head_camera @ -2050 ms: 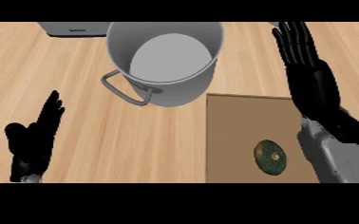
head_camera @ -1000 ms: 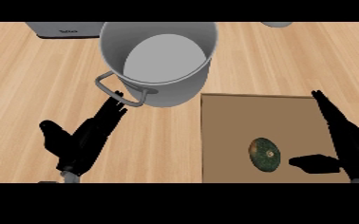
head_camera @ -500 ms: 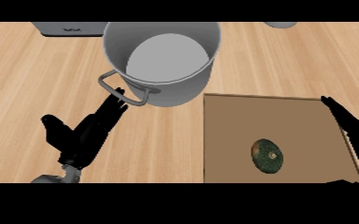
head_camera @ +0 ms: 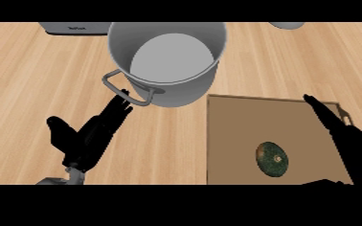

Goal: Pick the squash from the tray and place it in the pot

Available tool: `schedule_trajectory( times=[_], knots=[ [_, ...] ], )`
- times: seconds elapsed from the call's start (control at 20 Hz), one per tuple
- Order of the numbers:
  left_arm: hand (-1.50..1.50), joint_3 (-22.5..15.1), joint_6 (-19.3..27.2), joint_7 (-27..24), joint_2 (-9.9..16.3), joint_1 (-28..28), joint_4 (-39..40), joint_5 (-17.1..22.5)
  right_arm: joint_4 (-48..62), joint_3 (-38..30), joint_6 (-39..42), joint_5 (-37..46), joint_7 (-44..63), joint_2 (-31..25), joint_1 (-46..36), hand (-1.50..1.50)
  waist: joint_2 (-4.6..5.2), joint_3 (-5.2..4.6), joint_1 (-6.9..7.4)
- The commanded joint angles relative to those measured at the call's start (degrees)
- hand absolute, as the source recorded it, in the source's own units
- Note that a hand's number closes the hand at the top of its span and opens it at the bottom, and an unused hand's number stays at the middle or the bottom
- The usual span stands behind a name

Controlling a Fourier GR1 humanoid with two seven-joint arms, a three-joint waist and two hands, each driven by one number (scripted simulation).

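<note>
While both robot hands (head_camera: 88,136) (head_camera: 339,131) stay spread, holding nothing: could nudge squash (head_camera: 272,158) off tray (head_camera: 233,124), or bump pot (head_camera: 170,62).

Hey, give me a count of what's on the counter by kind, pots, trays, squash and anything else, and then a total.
Pot: 1
Tray: 1
Squash: 1
Grey appliance at the far left edge: 1
Pale round item at the far right edge, partly cut off: 1
Total: 5
</note>
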Motion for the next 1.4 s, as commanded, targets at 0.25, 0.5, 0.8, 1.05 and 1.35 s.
schedule_trajectory(
  times=[0.25,0.5,0.8,1.05,1.35],
  knots=[
    [0.00,0.3,-2.9,-3.0,-1.0,1.9,1.8,-1.8,8.3,8.7,0.8,9.8,7.6,8.7,-3.3,-1.50,0.07,0.02,0.30],
    [0.00,1.6,-1.9,1.1,-0.9,0.6,0.1,-1.3,8.1,6.8,3.4,12.8,6.6,5.6,1.0,-1.50,-0.06,0.05,-0.38],
    [0.00,1.6,-1.2,2.7,-2.3,0.1,-1.4,-2.6,11.9,6.5,4.5,16.0,4.9,8.2,2.0,-1.50,-0.01,0.07,-0.21],
    [0.00,3.0,-3.1,0.5,-3.6,0.7,1.1,-3.3,12.8,6.7,6.6,17.8,3.5,11.9,2.8,-1.50,0.02,0.07,-0.24],
    [0.00,4.6,-4.4,1.9,-4.2,-1.3,2.1,-3.5,14.6,8.9,5.2,23.2,1.6,14.9,7.7,-1.50,-0.01,0.07,-0.45]
  ],
)
